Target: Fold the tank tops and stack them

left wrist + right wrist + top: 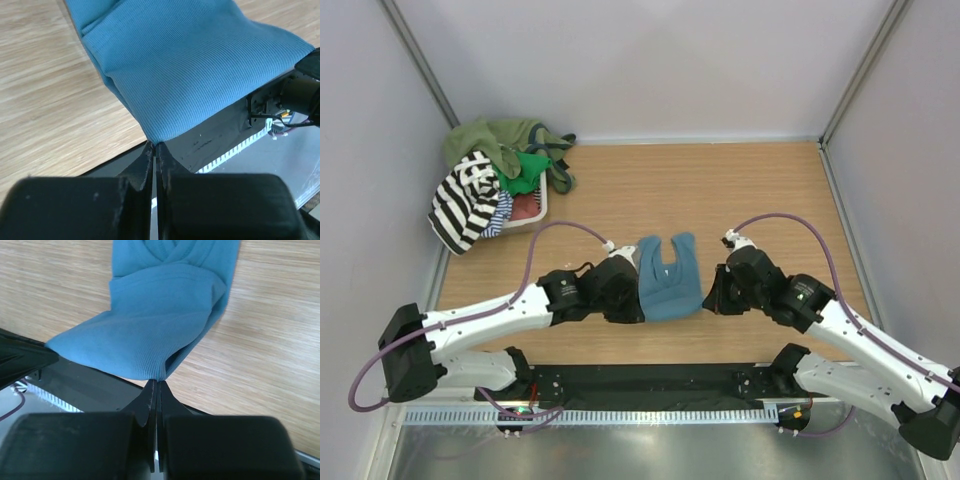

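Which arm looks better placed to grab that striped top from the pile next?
Probably the left. The striped tank top lies far left, on the left gripper's side; the right gripper would have to cross over. Both now pinch the teal tank top's near corners.

One tank top point(668, 275) lies on the tabletop point(740, 190) at the middle, close to the near edge, with its straps pointing far. The left end effector point(632, 298) meets its near-left corner and the right end effector point(710, 298) its near-right corner, each pinched onto the hem. At the far-left corner, against the left wall, a heap of tank tops point(505, 150) fills a basket point(532, 212). One top from the heap point(463, 203) spills over the basket's near-left side onto the tabletop.
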{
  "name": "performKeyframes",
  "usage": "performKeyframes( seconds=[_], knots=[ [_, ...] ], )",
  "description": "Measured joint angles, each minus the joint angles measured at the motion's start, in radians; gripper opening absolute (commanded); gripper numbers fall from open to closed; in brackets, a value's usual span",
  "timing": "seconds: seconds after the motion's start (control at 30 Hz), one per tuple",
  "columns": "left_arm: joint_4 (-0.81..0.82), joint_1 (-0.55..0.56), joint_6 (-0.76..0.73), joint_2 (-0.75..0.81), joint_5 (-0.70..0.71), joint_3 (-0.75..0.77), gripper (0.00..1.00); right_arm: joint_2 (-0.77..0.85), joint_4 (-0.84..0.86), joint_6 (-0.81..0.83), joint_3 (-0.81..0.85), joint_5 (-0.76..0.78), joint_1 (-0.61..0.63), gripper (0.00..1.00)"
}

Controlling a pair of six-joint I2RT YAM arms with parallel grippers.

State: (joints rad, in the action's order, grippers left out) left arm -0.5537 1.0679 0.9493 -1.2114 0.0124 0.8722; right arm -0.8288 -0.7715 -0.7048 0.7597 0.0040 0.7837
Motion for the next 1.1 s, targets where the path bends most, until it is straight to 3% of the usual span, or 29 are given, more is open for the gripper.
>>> performKeyframes(
  seconds=[0.5,1.1],
  knots=[
    [-0.096,-0.046,-0.024,-0.053,0.085,0.187,0.0,-0.173,-0.085,0.05,0.206,0.166,0.001,0.01],
    [-0.106,-0.288,-0.134,-0.234,-0.052,0.313,0.0,-0.42,-0.055,0.163,0.375,0.202,-0.136,0.01]
  ],
)
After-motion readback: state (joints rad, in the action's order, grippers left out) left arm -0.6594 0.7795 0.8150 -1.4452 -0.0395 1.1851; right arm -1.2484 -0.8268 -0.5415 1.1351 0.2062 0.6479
